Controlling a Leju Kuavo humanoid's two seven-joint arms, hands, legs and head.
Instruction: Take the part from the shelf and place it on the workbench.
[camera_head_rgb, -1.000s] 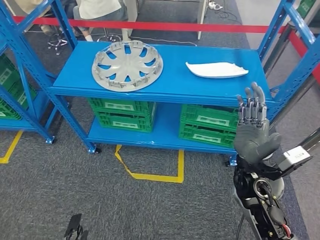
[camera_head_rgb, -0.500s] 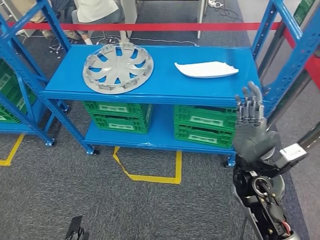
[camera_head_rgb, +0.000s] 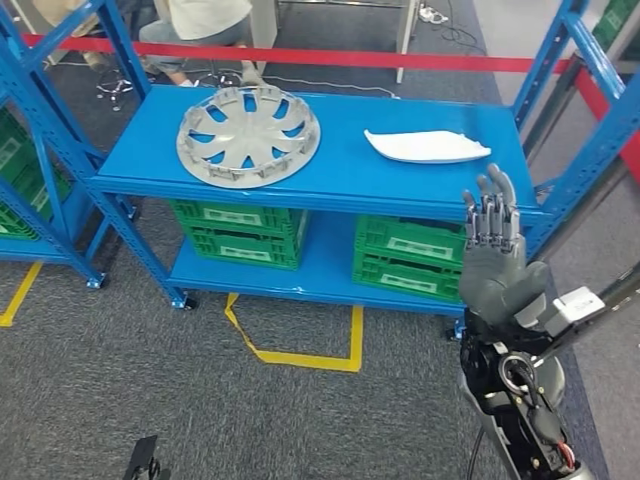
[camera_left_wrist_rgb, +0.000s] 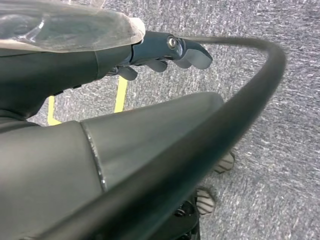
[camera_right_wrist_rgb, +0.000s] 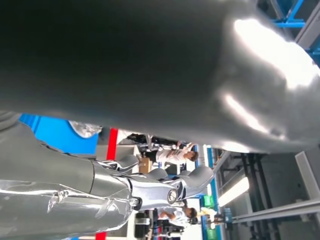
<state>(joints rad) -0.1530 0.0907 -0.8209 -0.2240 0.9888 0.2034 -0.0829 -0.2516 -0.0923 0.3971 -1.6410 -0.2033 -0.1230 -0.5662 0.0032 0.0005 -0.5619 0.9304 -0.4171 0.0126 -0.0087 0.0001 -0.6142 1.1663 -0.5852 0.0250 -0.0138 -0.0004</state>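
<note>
Nearest, head view: right hand (camera_head_rgb: 494, 262) raised, palm toward camera, fingers (camera_head_rgb: 492, 215) extended upright and slightly apart, holding nothing. It stands in front of the right end of the blue shelf (camera_head_rgb: 355, 170), fingers reaching above the top deck's front edge.

Left wrist view: left hand (camera_left_wrist_rgb: 166, 50) hangs over grey carpet with yellow floor tape (camera_left_wrist_rgb: 121, 93); fingers loosely extended, nothing in them.

Floor, head view: one yellow tape outline (camera_head_rgb: 302, 350) before the shelf.

Lower deck: four green crates (camera_head_rgb: 243, 230), two stacks of two.

Top deck: one silver wheel cover (camera_head_rgb: 247, 135) at left; one white part (camera_head_rgb: 426, 146) at right, lying flat, beyond and above the right fingers, apart from them.

Behind: red barrier tape (camera_head_rgb: 317, 58); two seated persons (camera_head_rgb: 200, 25).

Right wrist view: two persons (camera_right_wrist_rgb: 177, 154) in the distance.
</note>
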